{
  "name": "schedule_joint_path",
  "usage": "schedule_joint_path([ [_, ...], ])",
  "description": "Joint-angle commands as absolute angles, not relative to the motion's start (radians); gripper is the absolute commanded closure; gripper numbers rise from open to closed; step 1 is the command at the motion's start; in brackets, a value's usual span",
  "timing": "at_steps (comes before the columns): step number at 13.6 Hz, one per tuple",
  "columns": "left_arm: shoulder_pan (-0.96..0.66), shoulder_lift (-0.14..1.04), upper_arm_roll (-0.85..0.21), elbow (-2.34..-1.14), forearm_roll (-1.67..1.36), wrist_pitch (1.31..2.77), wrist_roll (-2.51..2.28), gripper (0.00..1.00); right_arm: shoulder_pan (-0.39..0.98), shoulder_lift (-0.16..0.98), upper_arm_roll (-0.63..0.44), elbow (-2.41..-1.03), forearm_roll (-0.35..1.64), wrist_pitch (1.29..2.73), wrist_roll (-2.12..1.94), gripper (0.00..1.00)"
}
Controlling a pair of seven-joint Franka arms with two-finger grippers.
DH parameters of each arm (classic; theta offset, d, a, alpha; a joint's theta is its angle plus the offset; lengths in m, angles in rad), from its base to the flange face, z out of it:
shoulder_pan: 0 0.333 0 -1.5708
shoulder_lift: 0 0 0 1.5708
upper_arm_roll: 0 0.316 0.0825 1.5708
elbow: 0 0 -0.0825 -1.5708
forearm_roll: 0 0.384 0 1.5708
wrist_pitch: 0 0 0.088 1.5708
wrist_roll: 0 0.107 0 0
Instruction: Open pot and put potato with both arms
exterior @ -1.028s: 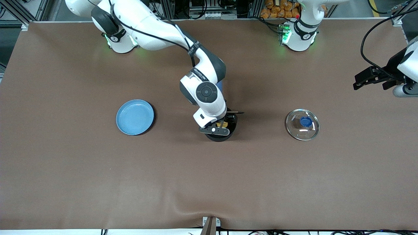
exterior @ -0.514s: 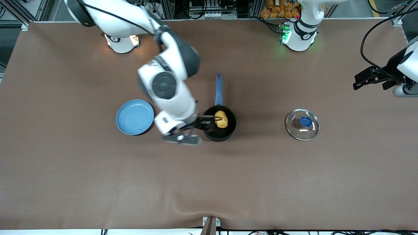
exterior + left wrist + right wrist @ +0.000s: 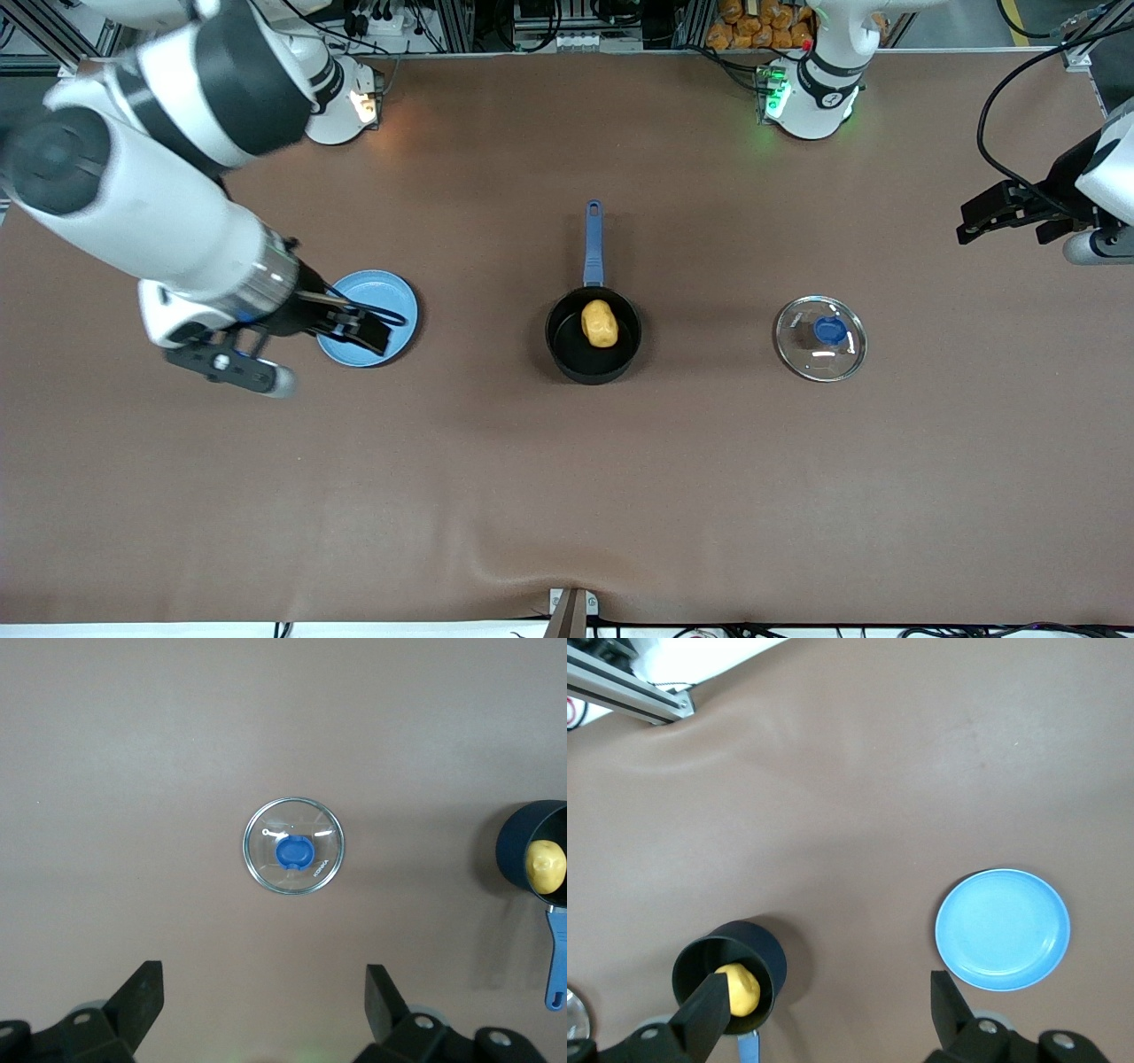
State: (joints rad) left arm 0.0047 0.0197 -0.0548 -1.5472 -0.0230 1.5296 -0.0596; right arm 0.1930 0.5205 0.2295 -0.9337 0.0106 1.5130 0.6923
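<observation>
The black pot [image 3: 592, 344] with its blue handle [image 3: 593, 243] stands open at the table's middle. The yellow potato [image 3: 600, 323] lies inside it, and shows in the right wrist view [image 3: 743, 989] and the left wrist view [image 3: 545, 865]. The glass lid [image 3: 820, 338] with its blue knob lies flat on the table toward the left arm's end; it also shows in the left wrist view [image 3: 293, 858]. My right gripper [image 3: 354, 323] is open and empty, up over the blue plate. My left gripper [image 3: 997, 213] is open and empty, held high at the left arm's end of the table.
A flat blue plate [image 3: 387, 288] lies toward the right arm's end, level with the pot; it also shows in the right wrist view [image 3: 1002, 928]. The brown table cloth is wrinkled near the front edge.
My right gripper let go of the potato in the pot and swung up and away toward the right arm's end, now over the blue plate. The left arm has not moved.
</observation>
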Motion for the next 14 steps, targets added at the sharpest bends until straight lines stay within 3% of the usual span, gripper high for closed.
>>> schedule_joint_path([
  [1,0.009,0.005,-0.057,-1.552,-0.046,1.519,-0.061,0.00,0.037,0.477,0.401,-0.974,-0.047,1.476,0.664,0.00],
  [3,0.009,0.005,-0.057,-1.551,-0.046,1.519,-0.061,0.00,-0.044,0.439,0.462,-0.994,-0.075,1.448,0.655,0.00],
  [6,0.009,0.005,-0.058,-1.551,-0.046,1.519,-0.061,0.00,-0.075,0.333,0.445,-1.101,-0.077,1.400,0.646,0.00],
  [12,0.009,0.003,-0.060,-1.551,-0.046,1.517,-0.061,0.00,-0.034,-0.018,0.154,-1.526,-0.020,1.511,0.217,0.00],
  [14,0.009,0.003,-0.060,-1.551,-0.046,1.517,-0.061,0.00,-0.032,-0.086,0.130,-1.624,-0.015,1.554,0.206,0.00],
])
